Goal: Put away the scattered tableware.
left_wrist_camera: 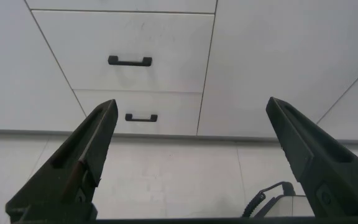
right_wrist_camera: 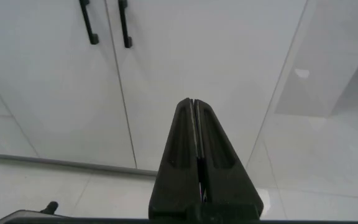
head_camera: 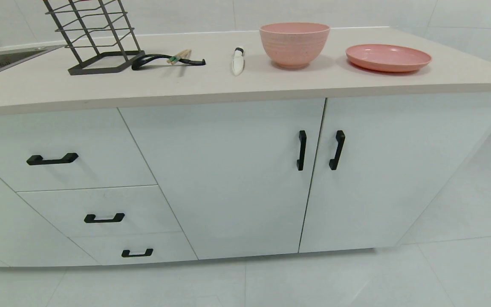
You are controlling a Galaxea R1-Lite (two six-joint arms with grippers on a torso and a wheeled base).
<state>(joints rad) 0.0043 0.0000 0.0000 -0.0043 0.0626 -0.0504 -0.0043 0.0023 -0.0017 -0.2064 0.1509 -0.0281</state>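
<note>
Evidently, left end effector (left_wrist_camera: 191,103) spread wide, right end effector (right_wrist_camera: 194,107) closed.

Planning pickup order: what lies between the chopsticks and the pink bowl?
A small white knife-like utensil on the counter, seen in the head view.

One bowl (head_camera: 294,44), one plate (head_camera: 388,57), one knife (head_camera: 238,62).

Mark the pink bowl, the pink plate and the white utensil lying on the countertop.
pink bowl (head_camera: 294,47), head view, on its outer front wall.
pink plate (head_camera: 388,56), head view, on its inner surface.
white utensil (head_camera: 237,65), head view, on its white body, below the dark band.
</note>
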